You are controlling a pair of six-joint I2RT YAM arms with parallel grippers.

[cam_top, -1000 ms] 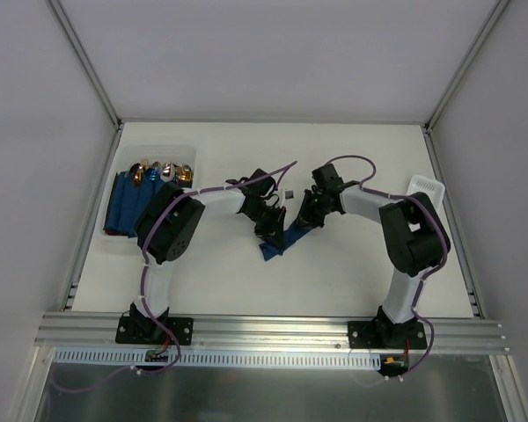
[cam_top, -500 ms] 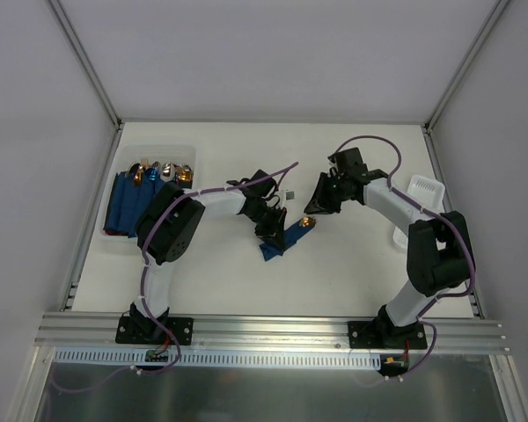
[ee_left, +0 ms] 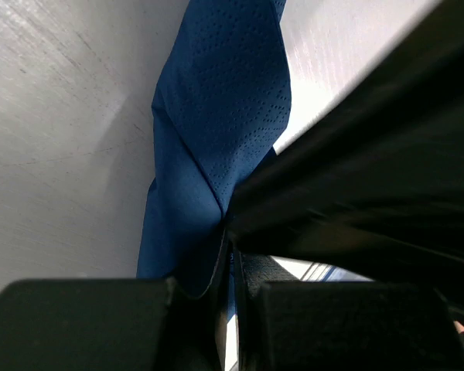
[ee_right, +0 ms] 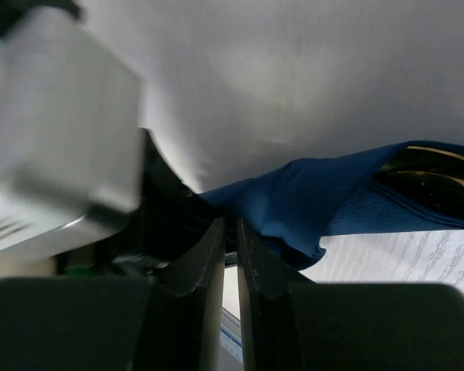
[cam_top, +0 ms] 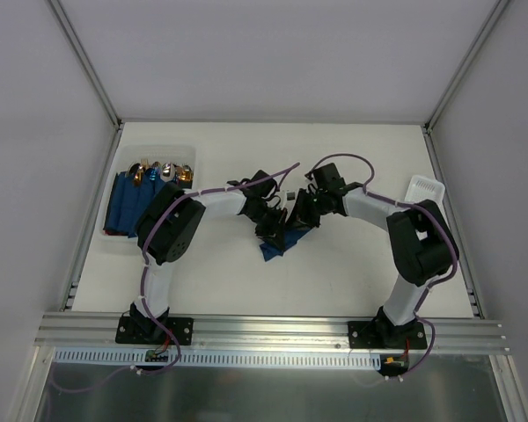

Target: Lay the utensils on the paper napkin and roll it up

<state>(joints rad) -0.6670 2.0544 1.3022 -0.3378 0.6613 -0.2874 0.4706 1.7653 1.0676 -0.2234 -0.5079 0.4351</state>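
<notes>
Off-task items lying at the table's two sides.
Translucent plastic bin (cam_top: 123, 155) is sitting far left, holding thick dark blue rolls (cam_top: 128, 202) with shiny metallic cutlery heads (cam_top: 158, 171) poking out; white slotted plastic tray (cam_top: 425, 187) is lying far right.

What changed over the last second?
The right pincer pulled back up and to the right, away from the paper napkin, then swung back onto it. The left pincer stayed clamped on the napkin. The blue rolls did not move.

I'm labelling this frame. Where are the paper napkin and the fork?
paper napkin (ee_left: 216, 116), left wrist view, on its dotted folded face.
fork (ee_right: 439, 182), right wrist view, on its tines inside the napkin.
</notes>
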